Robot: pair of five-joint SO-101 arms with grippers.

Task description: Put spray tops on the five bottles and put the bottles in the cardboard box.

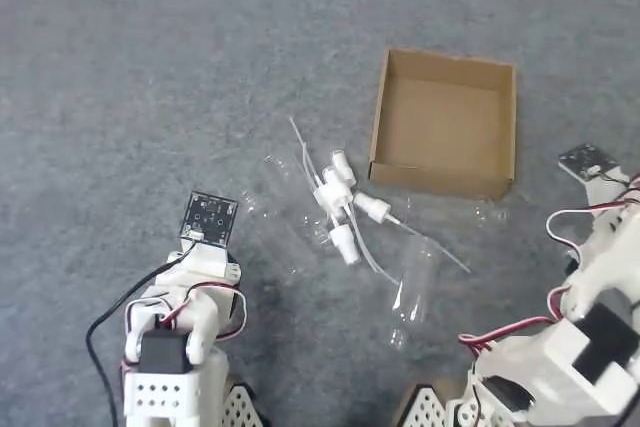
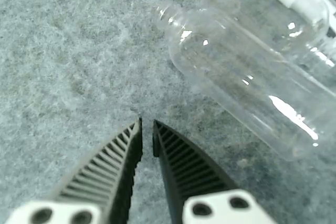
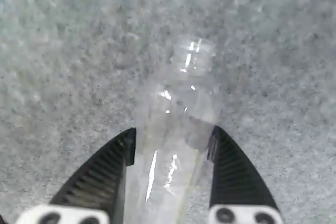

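While the left gripper (image 2: 147, 123) is hanging closed beside a clear bottle (image 2: 247, 82), the right gripper (image 3: 171, 129) is closed on a second bottle (image 3: 185, 100).

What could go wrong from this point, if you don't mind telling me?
1. The right pincer is closed on a clear bottle lying on its side; smooth and round, it may roll or squirt out.
2. The left pincer is all but shut beside a second bottle; advancing like that would likely just push it away.
3. The spray tops lie heaped with long tubes crossing, so lifting one may drag others.
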